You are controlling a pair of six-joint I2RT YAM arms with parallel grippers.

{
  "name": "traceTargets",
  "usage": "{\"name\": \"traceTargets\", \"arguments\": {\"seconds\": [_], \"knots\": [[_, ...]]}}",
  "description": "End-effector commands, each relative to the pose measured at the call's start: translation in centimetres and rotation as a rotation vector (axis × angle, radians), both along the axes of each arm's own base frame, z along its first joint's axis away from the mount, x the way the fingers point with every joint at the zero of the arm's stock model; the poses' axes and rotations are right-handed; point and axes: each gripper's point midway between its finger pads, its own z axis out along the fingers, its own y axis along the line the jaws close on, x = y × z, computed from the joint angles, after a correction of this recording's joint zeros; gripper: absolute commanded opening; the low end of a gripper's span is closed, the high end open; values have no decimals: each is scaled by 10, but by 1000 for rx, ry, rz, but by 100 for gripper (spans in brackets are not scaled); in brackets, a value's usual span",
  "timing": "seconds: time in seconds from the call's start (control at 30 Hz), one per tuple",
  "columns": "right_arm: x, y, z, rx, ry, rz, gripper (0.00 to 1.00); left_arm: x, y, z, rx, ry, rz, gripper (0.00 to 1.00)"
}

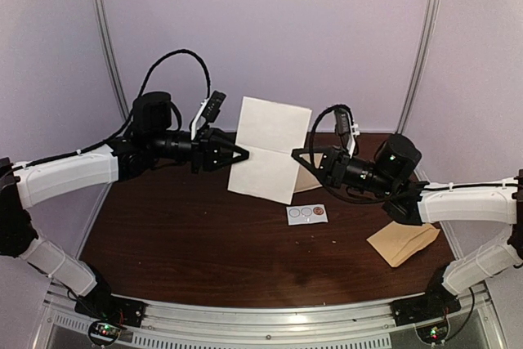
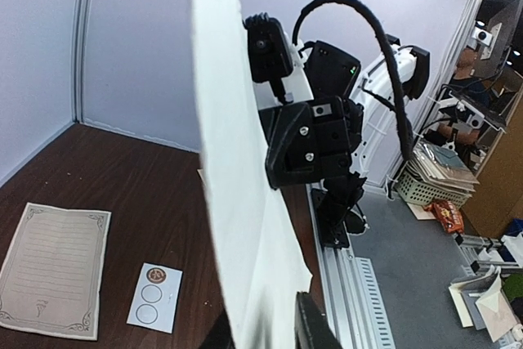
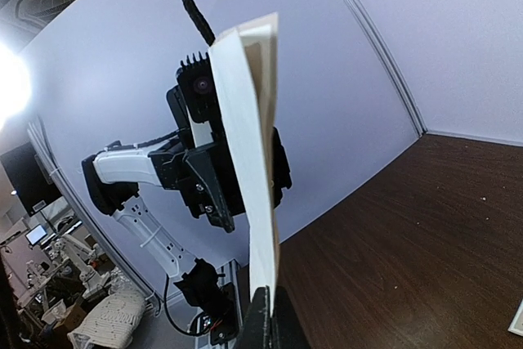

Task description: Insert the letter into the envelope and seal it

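Underneath everything, a dark brown desk [image 1: 188, 234], closed in by pale lilac walls at the back and at both sides.

Reaching inward from the near edge, the left arm [image 1: 69, 173] and the right arm [image 1: 474, 202], with white forearms and black wrists, pointed at each other above the middle of the desk.

Between them, upright in the air and clear of the desk, a white letter [image 1: 268, 149], creased once across its centre and tilted slightly. Edge-on from the right wrist, showing 2 layers near the top, the further one tinted tan. Clamped at its right edge by the right gripper [image 1: 296, 153], fingers together on the paper. Flanked at its left edge by the left gripper [image 1: 243, 154], 1 finger on each side of the sheet; cannot tell whether pressing on it or standing just off it.

Flat toward the back edge, right of centre, a cream lined sheet [image 2: 53, 267] with an ornate border, mostly hidden behind the letter from above.

Flat near the right edge, toward the near right corner, the envelope [image 1: 400, 244]: tan kraft paper, lying askew, just beside the right forearm and well apart from the letter.

Smallest, a white card [image 1: 307, 214] with 3 round stickers, 1 brown and 2 pale, flat on the desk between lined sheet and envelope.
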Motion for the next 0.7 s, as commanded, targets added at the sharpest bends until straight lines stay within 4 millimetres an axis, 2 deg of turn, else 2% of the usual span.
{"name": "traceTargets", "arguments": {"seconds": [0.0,0.13,0.17,0.3,0.37,0.53,0.6,0.67], "knots": [[-2,-6,13,41,-34,-27,0,-2,-3,4,-22,-23,-21,17],[-1,-6,12,39,-30,-34,0,0,-4,1,-17,-16,-18,0],[-1,-7,12,37,-27,-37,0,1,-4,1,-15,-14,-14,0],[0,-10,15,4,-45,-46,25,5,-5,-2,-5,-9,8,0],[4,-13,15,-53,-60,-75,41,7,-5,-4,4,-9,23,0],[9,-26,20,-225,-115,-148,73,10,-6,-8,24,-5,29,0],[8,-28,23,-295,-136,-154,81,12,-7,-10,35,2,37,0],[9,-30,24,-367,-143,-162,85,14,-9,-13,49,11,41,0]]}}
